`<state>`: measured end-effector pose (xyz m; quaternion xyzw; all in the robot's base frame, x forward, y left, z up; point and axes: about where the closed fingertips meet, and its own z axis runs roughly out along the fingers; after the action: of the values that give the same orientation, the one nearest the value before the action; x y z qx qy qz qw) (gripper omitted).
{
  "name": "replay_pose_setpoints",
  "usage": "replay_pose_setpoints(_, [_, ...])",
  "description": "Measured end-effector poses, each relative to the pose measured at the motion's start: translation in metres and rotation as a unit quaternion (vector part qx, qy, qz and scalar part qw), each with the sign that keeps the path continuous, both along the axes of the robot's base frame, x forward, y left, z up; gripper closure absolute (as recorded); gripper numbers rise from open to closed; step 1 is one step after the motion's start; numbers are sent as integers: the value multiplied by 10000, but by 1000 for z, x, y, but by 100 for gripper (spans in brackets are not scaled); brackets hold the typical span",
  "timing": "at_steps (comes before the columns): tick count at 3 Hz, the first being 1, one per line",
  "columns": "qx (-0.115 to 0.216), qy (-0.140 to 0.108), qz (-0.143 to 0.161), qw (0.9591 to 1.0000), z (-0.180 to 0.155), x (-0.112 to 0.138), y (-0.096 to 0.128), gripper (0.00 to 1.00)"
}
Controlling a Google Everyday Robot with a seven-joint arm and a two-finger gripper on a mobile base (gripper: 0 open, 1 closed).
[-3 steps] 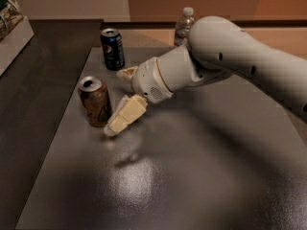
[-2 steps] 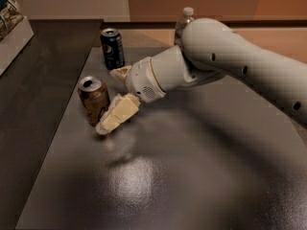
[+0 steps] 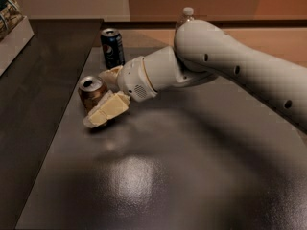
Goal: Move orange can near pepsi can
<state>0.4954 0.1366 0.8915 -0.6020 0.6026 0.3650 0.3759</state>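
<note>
The orange can (image 3: pixel 90 87), coppery brown with a silver top, stands upright on the left part of the dark table (image 3: pixel 168 176). The pepsi can (image 3: pixel 112 47), dark blue with a round logo, stands upright behind it, near the table's far edge. My gripper (image 3: pixel 98 98) reaches in from the right and is open, with the orange can between its pale fingers. One finger (image 3: pixel 105 111) lies in front of the can and hides its lower part. The other finger (image 3: pixel 110 74) is behind the can, on its right. The can stands on the table.
A clear plastic bottle (image 3: pixel 185 17) stands at the back, mostly hidden behind my white arm (image 3: pixel 230 66). A pale box (image 3: pixel 12 30) sits on a darker counter at the far left. The table's left edge runs close to the orange can.
My gripper has moved left and its fingers now straddle the orange can. The cans have not moved.
</note>
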Motion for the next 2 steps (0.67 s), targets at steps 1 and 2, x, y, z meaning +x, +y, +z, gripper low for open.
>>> replay_pose_setpoints(1, [82,-32,-64,9999,7,4,3,40])
replay_pose_setpoints(2, [160,-135,-151,9997,14,10,0,64])
